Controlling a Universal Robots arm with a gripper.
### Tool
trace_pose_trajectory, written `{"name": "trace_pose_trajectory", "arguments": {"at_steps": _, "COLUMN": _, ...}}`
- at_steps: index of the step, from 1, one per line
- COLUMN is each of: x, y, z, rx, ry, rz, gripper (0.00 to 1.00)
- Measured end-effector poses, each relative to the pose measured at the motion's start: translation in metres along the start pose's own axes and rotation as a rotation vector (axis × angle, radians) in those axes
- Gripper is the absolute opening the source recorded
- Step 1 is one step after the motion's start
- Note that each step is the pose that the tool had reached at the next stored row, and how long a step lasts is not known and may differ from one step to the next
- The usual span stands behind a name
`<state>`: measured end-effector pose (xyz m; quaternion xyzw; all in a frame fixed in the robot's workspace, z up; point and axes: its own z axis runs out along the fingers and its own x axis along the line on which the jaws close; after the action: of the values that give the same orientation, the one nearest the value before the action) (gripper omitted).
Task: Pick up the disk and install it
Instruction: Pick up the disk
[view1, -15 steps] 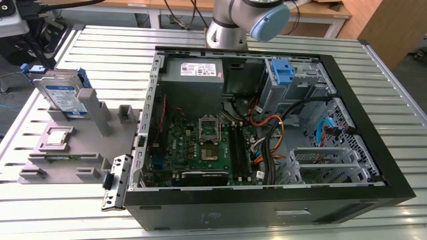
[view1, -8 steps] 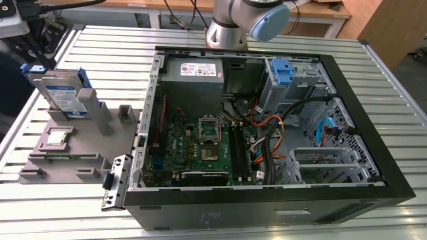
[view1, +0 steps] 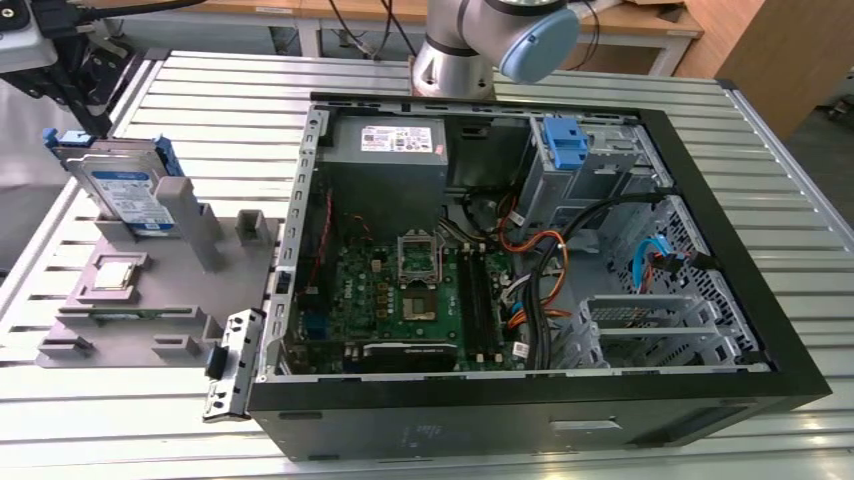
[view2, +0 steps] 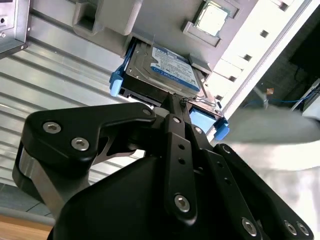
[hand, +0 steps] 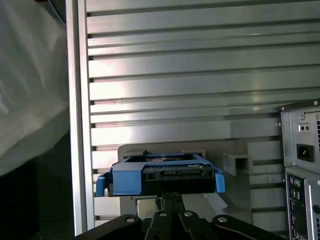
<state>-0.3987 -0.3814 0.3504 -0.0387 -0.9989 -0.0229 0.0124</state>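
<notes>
We find the disk (view1: 127, 190) standing on edge in the grey fixture (view1: 147, 290), at nine o'clock from the open computer case (view1: 534, 425) in the exterior view. In both wrist views the gripper (view2: 175, 105) (hand: 172, 196) sits just at the disk's end, drawn narrow and clasping nothing. We judge a good pick needs a centred, square hold on the blue carrier frame (hand: 125, 180) and a lift straight along the slot.

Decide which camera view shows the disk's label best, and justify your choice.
The second wrist view: the disk faces the camera, label plain. The exterior view shows it standing in the grey holder, farther off. The first wrist view shows its blue-framed edge, no label.
</notes>
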Motion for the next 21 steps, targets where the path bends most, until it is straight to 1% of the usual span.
{"name": "trace_pose_trajectory", "arguments": {"at_steps": 8, "x": 0.0001, "y": 0.0000, "z": 0.0000, "rx": 0.0000, "ry": 0.0000, "rz": 0.000, "gripper": 0.11}}
{"name": "trace_pose_trajectory", "arguments": {"at_steps": 10, "x": 0.0001, "y": 0.0000, "z": 0.0001, "rx": 0.0003, "ry": 0.0006, "rz": -0.012, "gripper": 0.11}}
{"name": "trace_pose_trajectory", "arguments": {"at_steps": 21, "x": 0.0001, "y": -0.0001, "z": 0.0009, "rx": 0.0055, "ry": 0.0094, "rz": -0.209, "gripper": 0.11}}
